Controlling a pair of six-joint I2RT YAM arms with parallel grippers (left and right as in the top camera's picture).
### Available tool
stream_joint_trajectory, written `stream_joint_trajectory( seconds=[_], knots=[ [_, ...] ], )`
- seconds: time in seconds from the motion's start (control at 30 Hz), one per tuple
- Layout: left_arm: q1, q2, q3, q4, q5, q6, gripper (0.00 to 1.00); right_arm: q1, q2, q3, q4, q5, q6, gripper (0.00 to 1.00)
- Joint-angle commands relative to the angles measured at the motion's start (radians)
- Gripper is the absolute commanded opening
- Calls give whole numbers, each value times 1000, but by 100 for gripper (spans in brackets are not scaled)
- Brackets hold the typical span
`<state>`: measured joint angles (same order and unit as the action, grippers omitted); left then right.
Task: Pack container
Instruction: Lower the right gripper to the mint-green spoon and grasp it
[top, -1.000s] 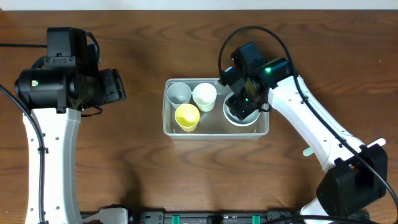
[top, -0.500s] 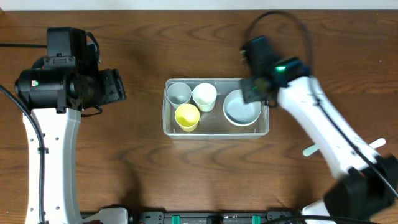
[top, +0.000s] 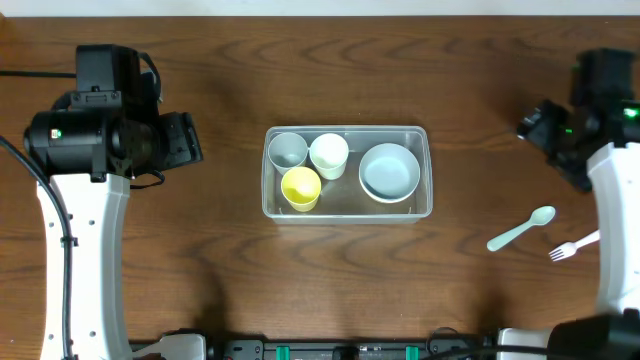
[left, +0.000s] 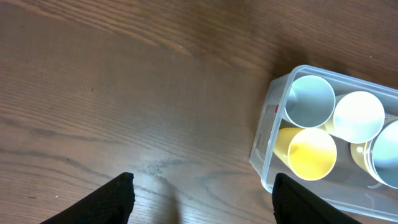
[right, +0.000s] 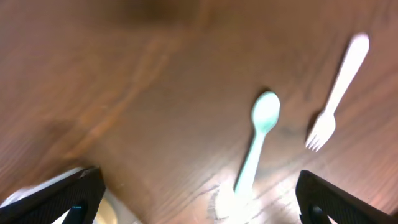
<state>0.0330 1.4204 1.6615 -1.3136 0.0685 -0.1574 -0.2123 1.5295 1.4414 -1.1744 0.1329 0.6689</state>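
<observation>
The clear plastic container (top: 428, 203) sits mid-table and holds a pale-blue cup (top: 288, 150), a white cup (top: 329, 154), a yellow cup (top: 300, 187) and a pale-blue bowl (top: 390, 172). In the left wrist view the container (left: 264, 140) is at the right with the cups inside. My left gripper (left: 202, 202) is open and empty over bare table, left of the container. My right gripper (right: 199, 199) is open and empty at the far right, above a pale-green spoon (right: 256, 138) and a white fork (right: 336, 93).
The spoon (top: 520, 229) and the fork (top: 572, 246) lie on the table at the right, below my right arm (top: 570, 135). My left arm (top: 110, 135) is at the far left.
My right gripper has let go of the pale-blue bowl, left it in the container and swung fast to the far right. The left arm has not moved.
</observation>
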Motion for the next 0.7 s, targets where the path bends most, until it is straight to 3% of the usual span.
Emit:
stream_joint_trajectory(
  seconds=[0.0, 0.17, 0.67],
  knots=[
    [5, 7, -8, -6, 0, -2, 71, -94, 48, -99, 24, -86, 29, 99],
    [5, 7, -8, -6, 0, -2, 71, -161, 98, -235, 132, -85, -13, 99],
    [5, 7, -8, -6, 0, -2, 71, -166, 159, -515, 432, -89, -15, 97]
  ],
)
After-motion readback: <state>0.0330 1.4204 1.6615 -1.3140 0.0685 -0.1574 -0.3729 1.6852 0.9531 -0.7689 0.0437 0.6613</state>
